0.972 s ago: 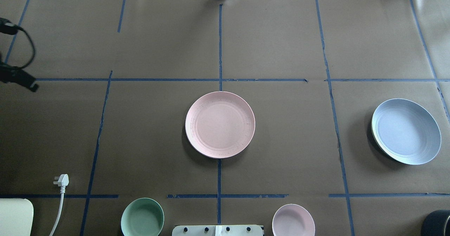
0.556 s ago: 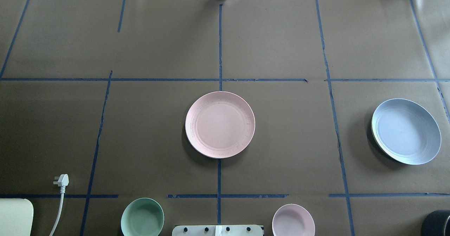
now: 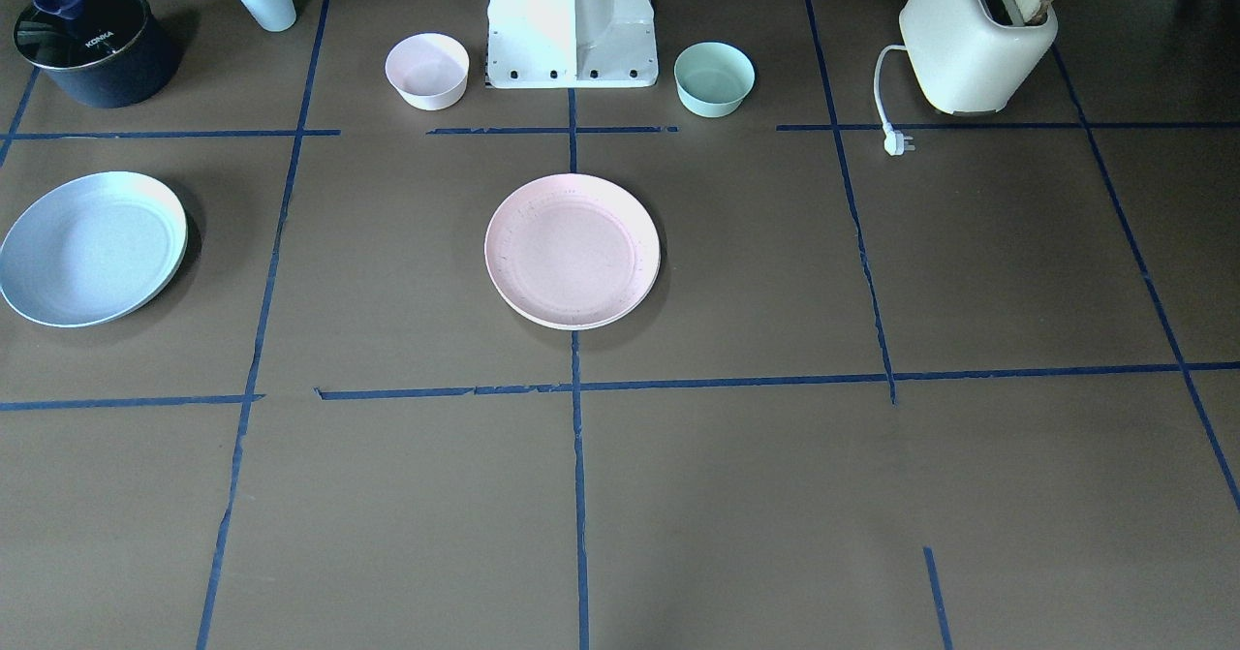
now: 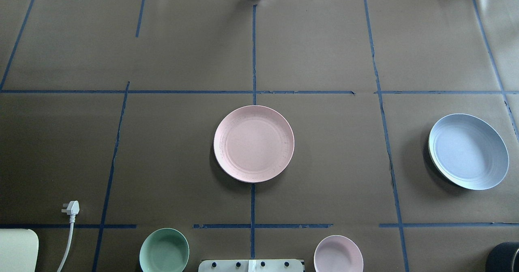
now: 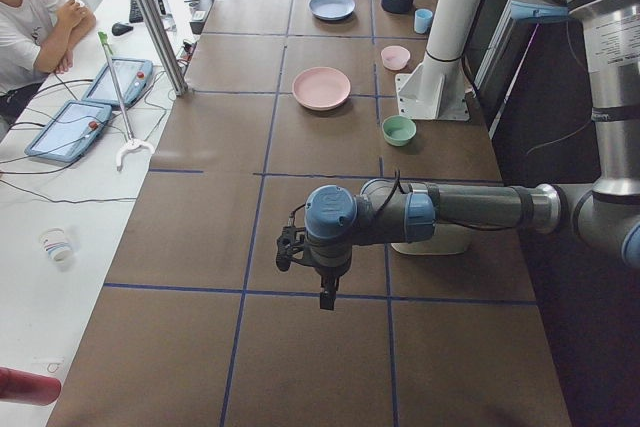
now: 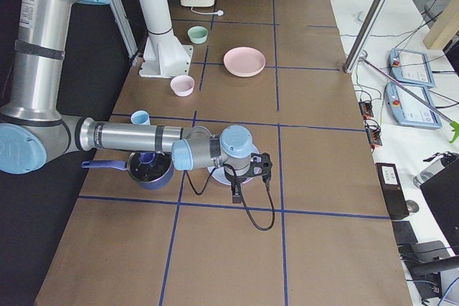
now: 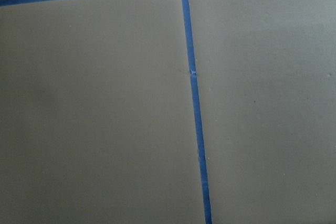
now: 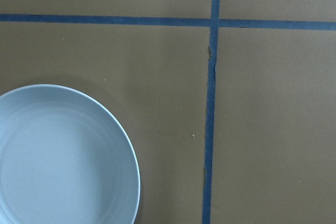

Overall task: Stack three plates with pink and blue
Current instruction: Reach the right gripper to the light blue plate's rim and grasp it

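- Plates lie in two places on the table, read on the overhead view with 12 o'clock away from the robot: the pink plate (image 4: 254,143) is at the centre, on the middle blue tape line (image 4: 253,53)
- That middle spot looks reachable by either arm, so it seems a sensible base for the stack
- The blue plate (image 4: 468,151) sits well apart, out at 3 o'clock from the pink one; a thin pale edge shows under its rim at 9 o'clock, which I take to be the cream plate (image 4: 429,153) already below it
- If so, two of three are stacked and only the pink one is left to join them
- The right gripper (image 6: 237,195) hangs pointing down just above the blue plate, clear of it; its wrist camera has that plate at 8 o'clock of the frame, so it is off-centre, probably lined up for the rim
- The left gripper (image 5: 326,297) hangs over bare paper far out at 9 o'clock from the pink plate, likely parked to leave the middle free; its camera sees only tape
- Whether either gripper's fingers are apart or together I cannot tell, since only the side views show them
- The mint bowl (image 4: 164,251) at 7 o'clock and the small pink bowl (image 4: 338,253) at 5 o'clock stand near the robot's base, outside the job
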Action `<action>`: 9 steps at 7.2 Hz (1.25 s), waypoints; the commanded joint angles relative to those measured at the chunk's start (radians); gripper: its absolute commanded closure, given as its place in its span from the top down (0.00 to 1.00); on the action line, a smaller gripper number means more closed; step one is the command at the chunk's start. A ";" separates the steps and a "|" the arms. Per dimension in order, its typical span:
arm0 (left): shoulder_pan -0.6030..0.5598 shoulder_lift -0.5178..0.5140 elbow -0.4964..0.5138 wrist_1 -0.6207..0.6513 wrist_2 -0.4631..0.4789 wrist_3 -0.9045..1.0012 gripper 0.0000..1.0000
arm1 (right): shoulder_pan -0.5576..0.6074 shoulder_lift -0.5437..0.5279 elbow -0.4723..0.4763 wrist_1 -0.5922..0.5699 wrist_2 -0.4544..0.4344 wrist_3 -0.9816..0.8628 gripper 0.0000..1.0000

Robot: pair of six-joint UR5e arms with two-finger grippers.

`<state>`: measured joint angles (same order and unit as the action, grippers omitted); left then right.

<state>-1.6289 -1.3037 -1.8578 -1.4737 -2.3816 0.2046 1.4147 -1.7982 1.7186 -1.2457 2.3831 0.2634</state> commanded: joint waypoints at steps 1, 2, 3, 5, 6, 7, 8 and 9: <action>-0.002 0.000 -0.003 0.000 -0.002 -0.001 1.00 | -0.182 -0.003 -0.124 0.414 -0.022 0.386 1.00; -0.002 0.000 -0.003 0.000 -0.001 -0.001 1.00 | -0.279 0.000 -0.179 0.566 -0.098 0.542 1.00; -0.002 0.000 -0.003 0.000 -0.002 -0.001 1.00 | -0.322 0.005 -0.219 0.636 -0.123 0.595 1.00; -0.002 0.000 -0.003 0.000 -0.002 -0.001 1.00 | -0.332 0.002 -0.235 0.638 -0.124 0.596 0.81; -0.002 0.000 -0.003 0.000 -0.002 -0.001 1.00 | -0.332 0.000 -0.240 0.638 -0.121 0.594 0.53; -0.002 0.000 -0.004 0.000 -0.001 -0.001 1.00 | -0.330 -0.003 -0.243 0.638 -0.122 0.586 0.35; -0.002 0.000 -0.006 0.000 -0.002 -0.001 1.00 | -0.330 -0.007 -0.243 0.641 -0.122 0.583 0.17; -0.002 0.000 -0.006 0.000 -0.002 -0.001 1.00 | -0.329 -0.009 -0.241 0.649 -0.116 0.585 0.03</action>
<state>-1.6306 -1.3039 -1.8630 -1.4741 -2.3834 0.2040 1.0849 -1.8039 1.4770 -0.6038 2.2626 0.8490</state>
